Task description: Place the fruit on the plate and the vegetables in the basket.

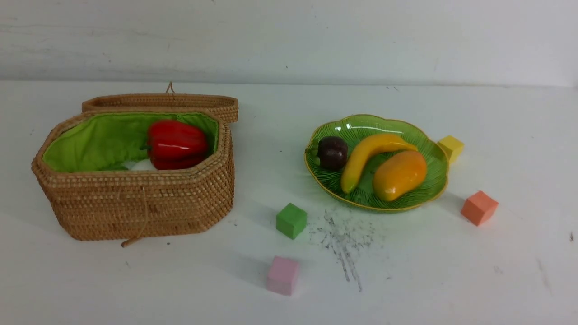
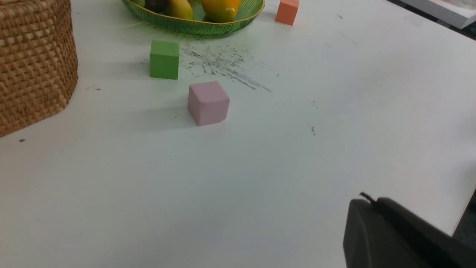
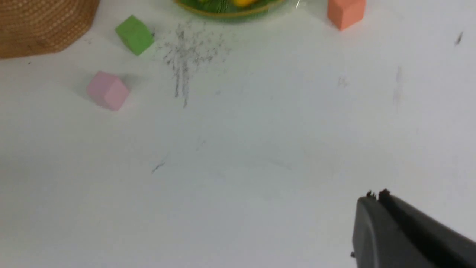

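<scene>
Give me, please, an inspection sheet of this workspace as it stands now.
Surface: white table, grey scuffs in front of the plate.
Job's things: banana, mango, mangosteen on the plate; bell pepper and something white in the open basket; cucumber not visible.
Clutter: green cube, pink cube, orange cube, yellow cube.
Grippers: left tool shut, right tool shut, both empty.
Cables: nothing seen.
Surroundings: white wall.

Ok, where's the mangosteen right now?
In the front view the mangosteen sits on the left side of the green plate, touching the banana on its right.
</scene>
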### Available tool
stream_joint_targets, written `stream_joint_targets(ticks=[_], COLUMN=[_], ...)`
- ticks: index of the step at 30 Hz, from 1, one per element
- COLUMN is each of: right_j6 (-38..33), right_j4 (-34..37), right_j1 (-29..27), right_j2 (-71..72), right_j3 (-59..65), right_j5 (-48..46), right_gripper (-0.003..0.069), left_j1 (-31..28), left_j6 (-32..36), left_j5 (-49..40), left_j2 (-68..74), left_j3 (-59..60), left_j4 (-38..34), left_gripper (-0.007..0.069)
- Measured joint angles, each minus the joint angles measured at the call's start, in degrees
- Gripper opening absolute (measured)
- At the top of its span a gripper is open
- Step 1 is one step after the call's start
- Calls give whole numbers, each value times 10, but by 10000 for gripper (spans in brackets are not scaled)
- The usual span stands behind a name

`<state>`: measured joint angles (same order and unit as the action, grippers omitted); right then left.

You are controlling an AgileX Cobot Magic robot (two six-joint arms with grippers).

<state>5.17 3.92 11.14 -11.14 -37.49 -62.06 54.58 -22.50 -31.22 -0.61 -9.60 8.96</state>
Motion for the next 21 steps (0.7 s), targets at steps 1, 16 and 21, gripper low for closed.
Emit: stream_joint_targets(ticks=[1,16,21], right_j6=[-32,-65,-65], right_j4=[0,0,0], right_j1=[-11,-57,-57], right_j2=[21,118,118], right_j3=[36,386,386], right_j5=[52,403,402], right_gripper=[-9,-18,-18], left_j1=[0,0,0], left_j6=[0,0,0], left_j5=[0,-1,-1], left_j2=[0,0,0], left_j3=[0,0,0], left_j4=[0,0,0], left_gripper=[-13,-10,-6])
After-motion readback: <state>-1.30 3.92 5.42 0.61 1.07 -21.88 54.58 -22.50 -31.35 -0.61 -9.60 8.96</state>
